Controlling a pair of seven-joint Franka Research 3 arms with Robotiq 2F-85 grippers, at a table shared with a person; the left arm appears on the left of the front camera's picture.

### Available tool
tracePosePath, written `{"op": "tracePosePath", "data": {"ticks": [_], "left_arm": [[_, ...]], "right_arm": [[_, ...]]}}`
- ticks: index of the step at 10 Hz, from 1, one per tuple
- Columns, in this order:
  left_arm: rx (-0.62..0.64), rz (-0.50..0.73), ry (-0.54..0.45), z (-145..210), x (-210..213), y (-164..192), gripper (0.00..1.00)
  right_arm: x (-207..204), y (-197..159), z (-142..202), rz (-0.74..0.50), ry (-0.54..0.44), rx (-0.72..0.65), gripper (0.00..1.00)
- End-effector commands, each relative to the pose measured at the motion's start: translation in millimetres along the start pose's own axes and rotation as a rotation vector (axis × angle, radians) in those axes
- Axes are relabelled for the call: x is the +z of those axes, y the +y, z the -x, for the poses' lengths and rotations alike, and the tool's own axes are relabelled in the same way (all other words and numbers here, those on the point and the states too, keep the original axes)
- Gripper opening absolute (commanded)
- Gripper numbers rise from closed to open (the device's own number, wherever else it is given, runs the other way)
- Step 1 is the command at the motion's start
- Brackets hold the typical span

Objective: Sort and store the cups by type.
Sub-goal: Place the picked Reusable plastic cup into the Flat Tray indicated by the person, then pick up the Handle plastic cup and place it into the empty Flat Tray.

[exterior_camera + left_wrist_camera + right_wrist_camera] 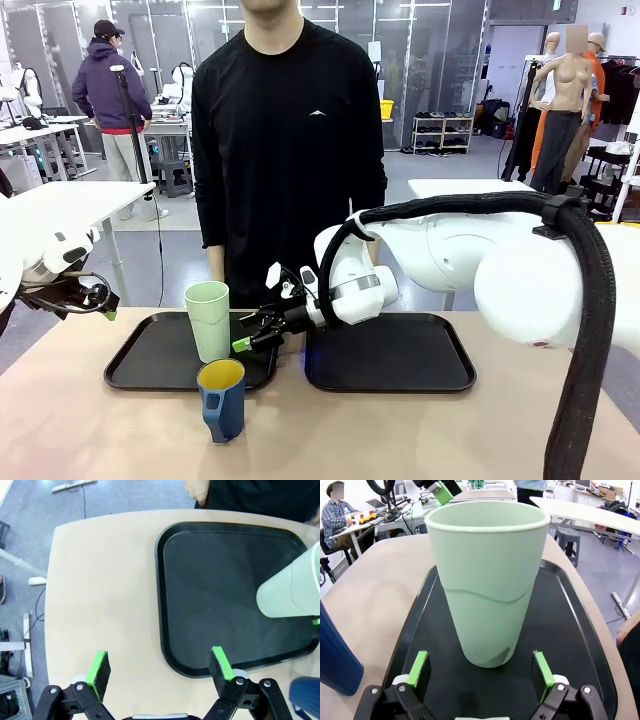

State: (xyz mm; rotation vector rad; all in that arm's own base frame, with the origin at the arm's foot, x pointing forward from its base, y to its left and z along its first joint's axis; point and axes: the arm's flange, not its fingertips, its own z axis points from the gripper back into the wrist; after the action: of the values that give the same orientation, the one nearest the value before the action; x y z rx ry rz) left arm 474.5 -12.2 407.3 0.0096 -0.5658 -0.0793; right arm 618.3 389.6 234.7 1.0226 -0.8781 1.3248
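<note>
A tall pale mint-green tumbler [207,320] stands upright on the left black tray [150,365]. A dark blue handled mug [222,398] with a yellow inside stands on the table just in front of that tray. My right gripper [250,333] reaches across the middle to the tumbler's right side and is open. In the right wrist view the tumbler [487,580] stands at the tips of my gripper [480,667], with the green pads [418,667] apart from its base. My left gripper [160,665] hangs open over the table's left end, beside the tray [162,610].
A second black tray [390,352] lies right of the first one. A person in black stands at the far edge, a hand [197,490] near the table. The mug's blue side [335,655] is close on the left in the right wrist view.
</note>
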Motion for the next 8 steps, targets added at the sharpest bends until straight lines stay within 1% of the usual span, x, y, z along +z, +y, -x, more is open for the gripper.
{"op": "tracePosePath", "data": {"ticks": [1, 8], "left_arm": [[-0.005, -0.004, 0.0, -0.3, 0.2, 1.4, 1.0], [-0.005, -0.004, 0.0, -0.3, 0.2, 1.4, 1.0]], "right_arm": [[-5.0, -4.1, 1.3, -0.014, -0.031, 0.004, 1.0], [-5.0, -4.1, 1.3, -0.014, -0.031, 0.004, 1.0]]}}
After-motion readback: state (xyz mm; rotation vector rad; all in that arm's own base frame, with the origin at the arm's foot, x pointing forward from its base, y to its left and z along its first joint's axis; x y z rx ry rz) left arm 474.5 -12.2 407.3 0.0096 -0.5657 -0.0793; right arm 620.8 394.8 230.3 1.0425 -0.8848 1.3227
